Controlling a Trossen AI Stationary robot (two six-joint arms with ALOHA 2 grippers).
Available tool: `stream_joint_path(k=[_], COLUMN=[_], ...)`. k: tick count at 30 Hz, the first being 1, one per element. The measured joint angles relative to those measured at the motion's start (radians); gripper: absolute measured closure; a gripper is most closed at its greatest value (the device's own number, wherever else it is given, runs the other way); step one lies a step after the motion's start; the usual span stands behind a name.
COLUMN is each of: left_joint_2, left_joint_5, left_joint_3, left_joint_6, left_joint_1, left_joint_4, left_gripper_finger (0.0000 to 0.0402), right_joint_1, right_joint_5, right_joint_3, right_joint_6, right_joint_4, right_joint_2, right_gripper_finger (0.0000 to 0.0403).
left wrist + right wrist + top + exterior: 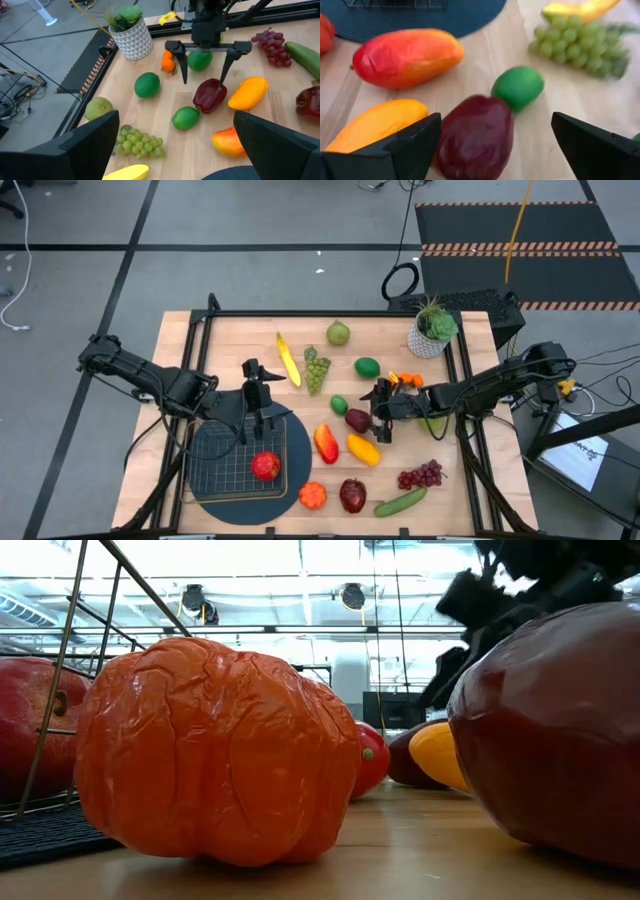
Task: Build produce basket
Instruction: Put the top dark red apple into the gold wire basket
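Observation:
The basket (232, 465) sits on a round dark mat with a red apple (265, 467) in it. The rest of the produce lies on the table. My right gripper (379, 415) is open just right of a dark red pepper (357, 420). In the right wrist view the pepper (475, 137) lies between and just ahead of its two fingers, apart from both. My left gripper (262, 392) hovers open over the basket's far edge, and its wrist view shows nothing between its fingers (90, 145).
Around the pepper lie a lime (339, 404), a red-orange mango (326, 442) and a yellow one (363, 448). Farther off are a banana (288, 358), green grapes (316, 368), a pear (338, 333), purple grapes (421, 474), a cucumber (400, 502) and a potted plant (432, 328).

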Motion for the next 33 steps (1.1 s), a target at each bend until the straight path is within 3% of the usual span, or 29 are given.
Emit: stream_joint_path(k=[11,19,28,33], left_joint_2=[0.000,0.000,0.000,0.000], left_joint_5=[0.000,0.000,0.000,0.000], left_joint_3=[0.000,0.000,0.000,0.000], left_joint_6=[0.013,0.016,0.020,0.020], left_joint_1=[0.000,0.000,0.000,0.000], left_joint_4=[-0.003,-0.003,-0.002,-0.001], left_gripper_finger=[0.0011,0.0012,0.0011,0.0012], right_joint_1=[-0.053,-0.060,-0.060,-0.060], right_joint_5=[-0.156,-0.156,-0.156,-0.157], right_joint_3=[0.000,0.000,0.000,0.000], right_joint_6=[0.194,0.184,0.156,0.152], right_joint_4=[0.019,0.019,0.021,0.000], right_joint_2=[0.133,0.165,0.163,0.115], right_gripper_finger=[0.0022,0.0028,0.0094,0.0084])
